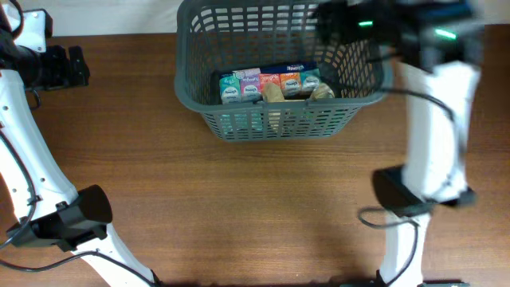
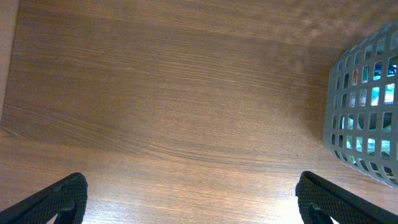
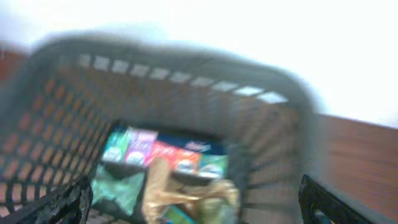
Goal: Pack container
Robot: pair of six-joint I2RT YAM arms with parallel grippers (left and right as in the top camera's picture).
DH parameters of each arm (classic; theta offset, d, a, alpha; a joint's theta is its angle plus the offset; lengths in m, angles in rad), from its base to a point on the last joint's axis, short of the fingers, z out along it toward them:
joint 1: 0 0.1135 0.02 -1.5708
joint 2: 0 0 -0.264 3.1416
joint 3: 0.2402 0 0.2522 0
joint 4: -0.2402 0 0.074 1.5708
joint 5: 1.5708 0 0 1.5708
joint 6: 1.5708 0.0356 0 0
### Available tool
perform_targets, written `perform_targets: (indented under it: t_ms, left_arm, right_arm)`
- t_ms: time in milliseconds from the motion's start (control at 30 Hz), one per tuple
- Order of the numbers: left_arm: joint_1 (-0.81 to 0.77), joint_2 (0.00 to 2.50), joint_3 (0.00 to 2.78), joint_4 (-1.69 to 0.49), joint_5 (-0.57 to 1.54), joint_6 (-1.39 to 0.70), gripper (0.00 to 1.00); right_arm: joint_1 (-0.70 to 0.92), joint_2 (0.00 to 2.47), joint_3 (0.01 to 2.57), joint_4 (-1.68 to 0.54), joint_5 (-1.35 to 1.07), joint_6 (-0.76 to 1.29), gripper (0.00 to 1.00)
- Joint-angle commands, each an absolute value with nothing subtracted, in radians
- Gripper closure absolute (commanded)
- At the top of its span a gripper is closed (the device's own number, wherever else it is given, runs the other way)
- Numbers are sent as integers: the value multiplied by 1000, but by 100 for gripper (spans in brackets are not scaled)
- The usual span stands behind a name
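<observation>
Your large dark grey plastic basket (image 1: 279,121), with slotted lattice sides, sits at the far middle of the brown wooden tabletop (image 1: 239,207). Inside it lies a blue pack of small colourful cartons (image 1: 267,84) with a tan crumpled item (image 1: 275,94) against it. Your right gripper (image 3: 193,202) hangs above the basket's right part, blurred in the overhead view, with its fingers spread wide and nothing between them. Your left gripper (image 2: 191,198) is well off to the left over the wood, likewise wide apart and empty.
</observation>
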State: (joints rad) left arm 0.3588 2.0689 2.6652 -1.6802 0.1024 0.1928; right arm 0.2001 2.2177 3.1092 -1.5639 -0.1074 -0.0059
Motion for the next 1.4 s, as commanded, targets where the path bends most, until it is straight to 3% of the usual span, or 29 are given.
perform_targets:
  t_ms: [0,100,200,433,633,1000,1367]
  left_arm:
    - [363,2078,2660,-1680,117,184,1]
    - [363,2078,2660,-1680,117,183,1]
    - [363,2078,2660,-1680,117,183,1]
    - [363,2078,2660,-1680,117,183,1]
    - [363,2078,2660,-1680,117,183,1]
    - [363,2078,2660,-1680,117,183,1]
    - [363,2078,2660,-1680,117,184,1]
  right_arm:
    - [70,2091,3136,-1605,39,43,3]
    - [-76,2050,3136,-1657,54,99,6]
    - [-166,2024,3136,-1673,45,113,1]
    - [-204,1930,3133,-1698,12,112,1]
    - [-204,1669,3078,-1698,16,110,1]
    - [-204,1139,2419,-1699,128,114,1]
    - [-204,1098,2157,-1698,117,113,1]
